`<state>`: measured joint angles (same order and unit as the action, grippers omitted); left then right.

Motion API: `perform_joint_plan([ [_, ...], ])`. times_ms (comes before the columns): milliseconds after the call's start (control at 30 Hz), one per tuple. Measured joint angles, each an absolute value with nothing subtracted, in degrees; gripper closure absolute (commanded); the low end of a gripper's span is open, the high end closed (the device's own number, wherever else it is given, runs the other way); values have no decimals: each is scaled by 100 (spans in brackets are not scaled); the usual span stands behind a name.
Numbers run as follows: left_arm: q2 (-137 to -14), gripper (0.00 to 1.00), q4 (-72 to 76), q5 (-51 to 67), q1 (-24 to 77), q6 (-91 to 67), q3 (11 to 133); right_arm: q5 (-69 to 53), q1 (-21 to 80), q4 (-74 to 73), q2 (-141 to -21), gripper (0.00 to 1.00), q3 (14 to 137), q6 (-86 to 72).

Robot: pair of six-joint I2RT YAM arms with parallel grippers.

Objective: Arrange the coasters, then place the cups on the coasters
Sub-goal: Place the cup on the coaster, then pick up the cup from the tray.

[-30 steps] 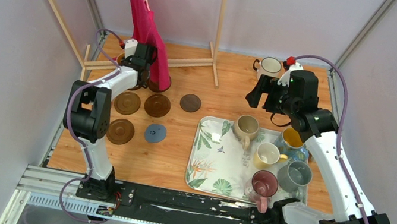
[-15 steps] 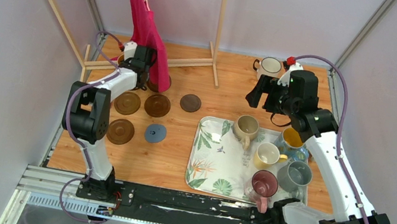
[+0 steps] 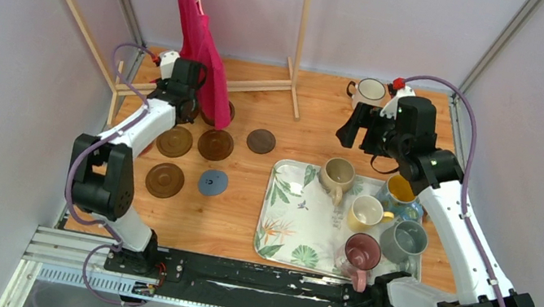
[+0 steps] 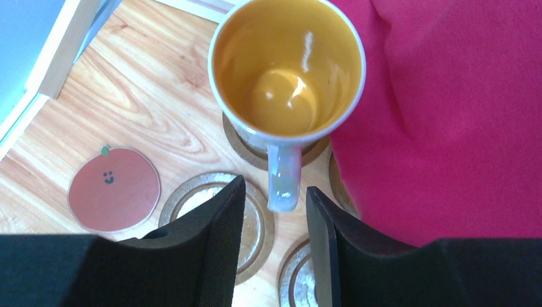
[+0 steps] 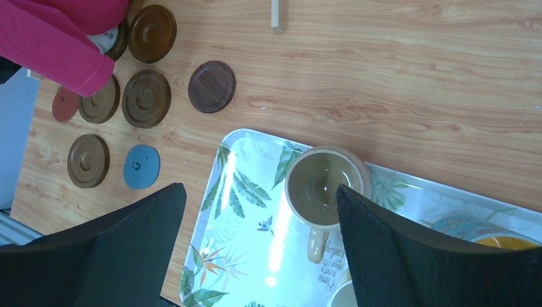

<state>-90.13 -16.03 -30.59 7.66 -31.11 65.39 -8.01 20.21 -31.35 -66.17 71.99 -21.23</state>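
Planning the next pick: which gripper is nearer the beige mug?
Right. The right gripper hangs close by the beige mug; the left gripper is far off, by the red cloth.

Left tool point(image 4: 276, 188) half-spread, right tool point(image 5: 261, 188) wide apart

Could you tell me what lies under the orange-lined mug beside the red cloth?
A brown coaster shows its rim around the base of the mug; the mug covers its middle.
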Motion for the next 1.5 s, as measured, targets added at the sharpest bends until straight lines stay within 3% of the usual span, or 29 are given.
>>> perform_joint_plan([
  [467, -7032, 44, -1918, -2156, 1109, -3190, 5465, -847, 2021, -3133, -6558, 7, 7022, -2123],
  [900, -5933, 39, -2298, -1675, 2974, -3347, 4532, -333, 2191, -3203, -6536, 7, 6464, -2141],
  [1200, -6025, 38, -2119, -1297, 4342, -3450, 4272, 381, 2388, -3610, -6278, 7, 6075, -2298],
  [1500, -7402, 37, -1697, -1203, 5618, -3516, 5074, 825, 2449, -3944, -6239, 9, 6036, -2447],
])
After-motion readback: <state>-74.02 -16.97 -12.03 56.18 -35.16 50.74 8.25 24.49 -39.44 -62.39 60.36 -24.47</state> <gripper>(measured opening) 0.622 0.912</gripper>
